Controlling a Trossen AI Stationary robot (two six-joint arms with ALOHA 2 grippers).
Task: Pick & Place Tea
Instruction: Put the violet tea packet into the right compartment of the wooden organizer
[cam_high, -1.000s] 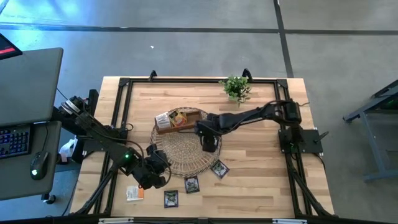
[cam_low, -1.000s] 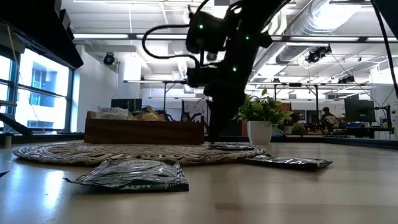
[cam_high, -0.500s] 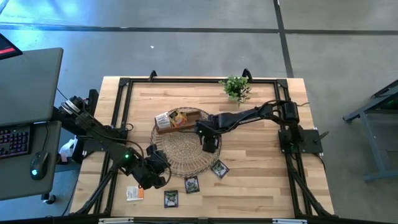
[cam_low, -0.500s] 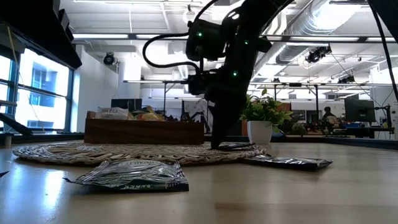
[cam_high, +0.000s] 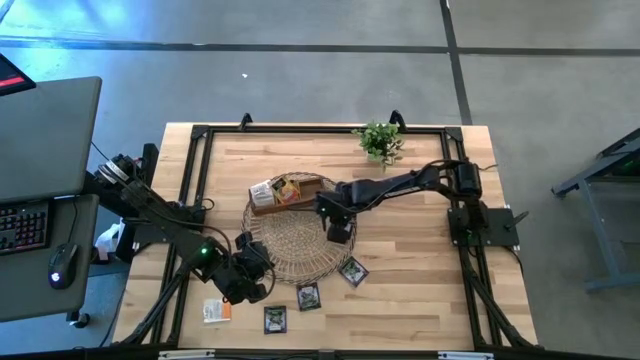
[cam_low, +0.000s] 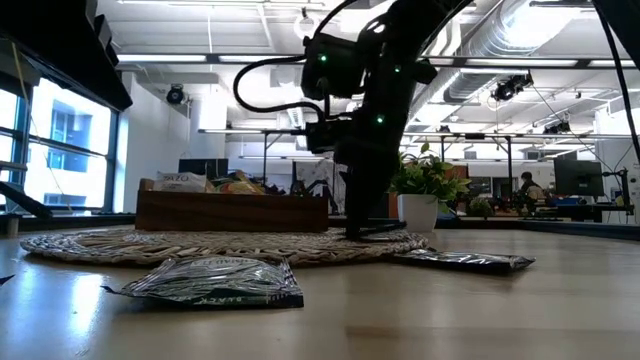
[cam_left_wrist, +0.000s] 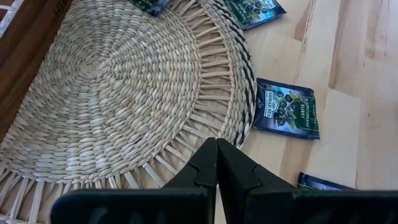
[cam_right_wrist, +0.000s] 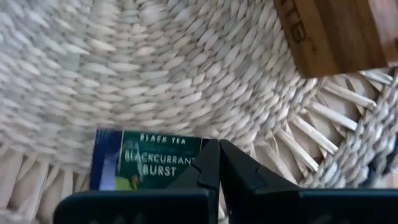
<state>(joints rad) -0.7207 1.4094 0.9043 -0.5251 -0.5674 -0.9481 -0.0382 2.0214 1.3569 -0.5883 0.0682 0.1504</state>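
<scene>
1. Bare bench (cam_high: 420, 260): open wood between the round mat (cam_high: 290, 240) and the right-hand frame rail.
2. Back of the bench: clear board except the potted plant (cam_high: 379, 140) near the rear edge.
3. Wooden tray (cam_high: 290, 193): stands on the mat's rear edge, blocking passage there.
4. Right arm: stretches across the mat, its gripper (cam_high: 338, 230) low over the right part.
5. Front edge: loose tea packets (cam_high: 308, 296) lie just off the mat; the left gripper (cam_high: 243, 283) sits beside them.

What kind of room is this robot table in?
Probably a big open office or lab: the low view shows long ceiling lights, exposed ducts and desks with a monitor; a keyboard sits beside the table.
</scene>
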